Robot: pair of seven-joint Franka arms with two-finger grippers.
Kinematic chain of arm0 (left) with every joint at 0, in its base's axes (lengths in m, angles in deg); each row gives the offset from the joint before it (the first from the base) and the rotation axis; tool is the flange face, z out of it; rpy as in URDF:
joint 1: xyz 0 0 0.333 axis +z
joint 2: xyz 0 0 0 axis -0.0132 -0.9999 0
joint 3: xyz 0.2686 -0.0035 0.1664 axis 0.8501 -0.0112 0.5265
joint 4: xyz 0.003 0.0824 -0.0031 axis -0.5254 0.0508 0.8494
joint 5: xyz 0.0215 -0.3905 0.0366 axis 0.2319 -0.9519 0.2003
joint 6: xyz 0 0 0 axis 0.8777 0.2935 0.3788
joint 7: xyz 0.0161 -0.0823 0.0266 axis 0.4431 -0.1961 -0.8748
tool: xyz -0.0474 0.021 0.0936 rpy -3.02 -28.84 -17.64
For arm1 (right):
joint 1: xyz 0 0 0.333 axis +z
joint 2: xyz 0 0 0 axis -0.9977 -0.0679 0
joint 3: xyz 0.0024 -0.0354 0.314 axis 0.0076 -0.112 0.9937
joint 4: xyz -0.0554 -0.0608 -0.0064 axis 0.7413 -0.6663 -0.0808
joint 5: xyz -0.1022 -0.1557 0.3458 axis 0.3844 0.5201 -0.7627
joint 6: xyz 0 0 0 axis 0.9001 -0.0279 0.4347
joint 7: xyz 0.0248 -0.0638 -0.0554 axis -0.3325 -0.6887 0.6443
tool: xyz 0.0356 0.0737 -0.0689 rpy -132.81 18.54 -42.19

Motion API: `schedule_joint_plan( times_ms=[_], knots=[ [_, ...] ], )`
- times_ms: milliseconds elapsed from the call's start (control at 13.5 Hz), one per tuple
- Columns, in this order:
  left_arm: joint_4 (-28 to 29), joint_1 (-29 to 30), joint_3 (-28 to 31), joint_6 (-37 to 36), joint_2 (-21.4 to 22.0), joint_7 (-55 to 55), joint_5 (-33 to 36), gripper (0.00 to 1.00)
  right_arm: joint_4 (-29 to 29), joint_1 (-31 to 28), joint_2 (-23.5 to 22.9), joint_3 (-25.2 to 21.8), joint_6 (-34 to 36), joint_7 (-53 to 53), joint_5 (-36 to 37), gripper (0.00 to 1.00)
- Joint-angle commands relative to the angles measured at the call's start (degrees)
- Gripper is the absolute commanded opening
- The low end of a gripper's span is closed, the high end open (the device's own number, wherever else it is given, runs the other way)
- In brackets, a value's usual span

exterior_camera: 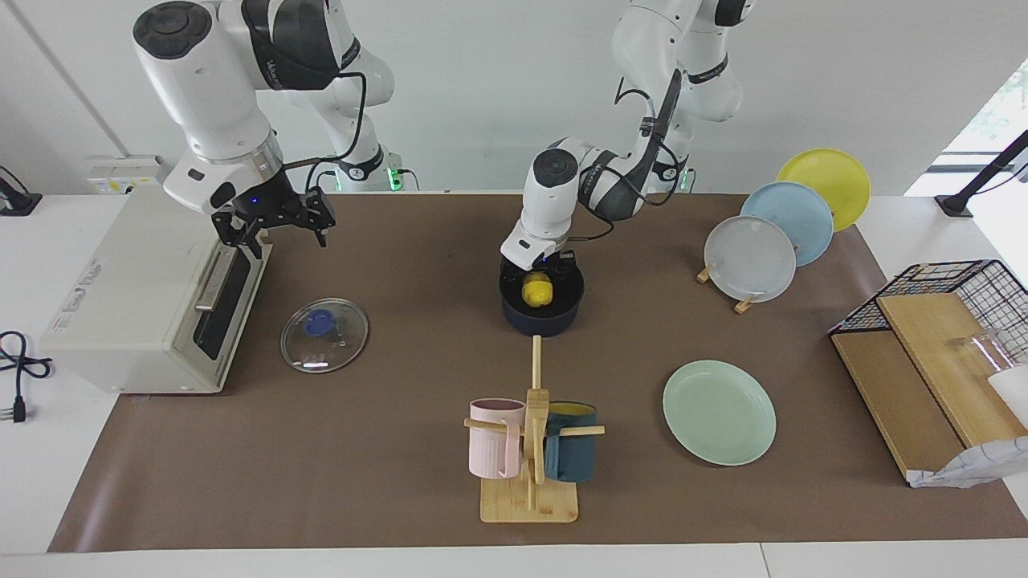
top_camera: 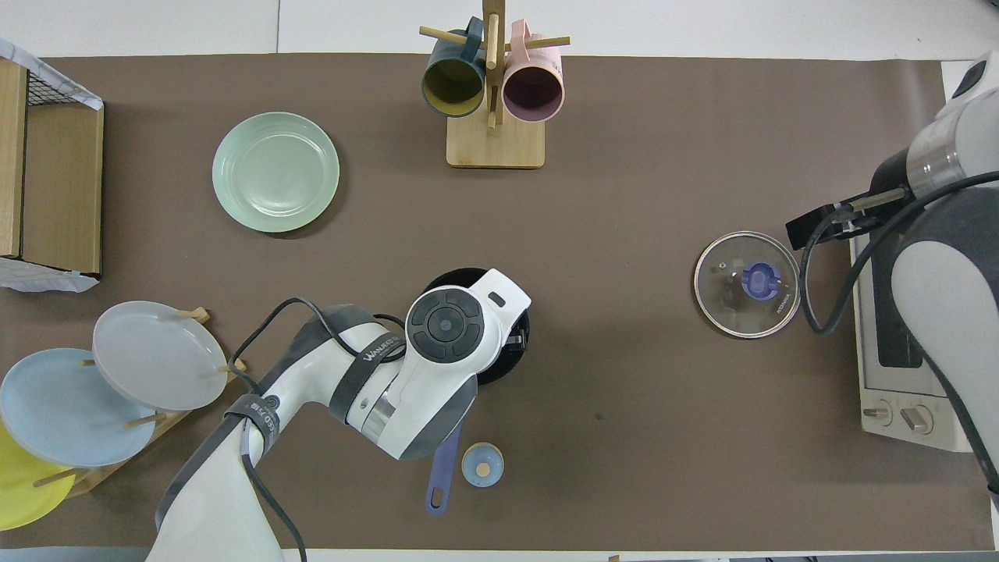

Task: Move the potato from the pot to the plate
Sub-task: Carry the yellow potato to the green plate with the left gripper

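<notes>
Both fingers of your left gripper (exterior_camera: 536, 277) flank the potato (exterior_camera: 536, 291) inside the pot (exterior_camera: 542, 315), grip unclear; right gripper (exterior_camera: 273, 218) hangs wide, empty.

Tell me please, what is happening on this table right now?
The left gripper is down in the dark blue pot, its fingers on either side of the yellow potato, which sits in the pot. The mint-green plate, farther from the robots, has nothing on it. The right gripper is open and raised beside the toaster oven, above the glass lid lying on the mat.
</notes>
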Motion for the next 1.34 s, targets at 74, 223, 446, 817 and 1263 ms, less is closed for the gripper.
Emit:
schedule_joint_plan(
  times_ms=[74, 223, 446, 817, 1263],
  knots=[
    [1.5, -1.3, 1.1, 1.0, 0.3, 0.3, -0.7, 0.00, -2.1, -0.8, -2.0, 0.3, 3.3, -1.2, 0.8, 1.00],
    [1.0, -0.8, 1.1, 0.7, 0.3, 0.3, -0.7, 0.00, -2.0, -1.0, -1.4, 0.2, 3.7, -2.3, 0.4, 1.00],
    [0.6, -0.3, 1.2, -0.6, 1.1, 0.0, -0.7, 0.00, 0.9, -1.1, 1.1, 0.2, 5.2, -2.3, 0.4, 1.00],
    [-3.9, 2.1, 1.6, -10.4, 5.1, -0.5, -0.9, 0.00, 3.1, -1.1, 3.3, 0.2, 4.3, -2.4, 0.3, 1.00],
    [-26.5, 18.4, 1.4, -31.3, 2.5, -11.3, -5.5, 0.00, 6.0, -2.4, 5.3, 0.2, 2.0, -2.2, 1.0, 1.00]
  ],
)
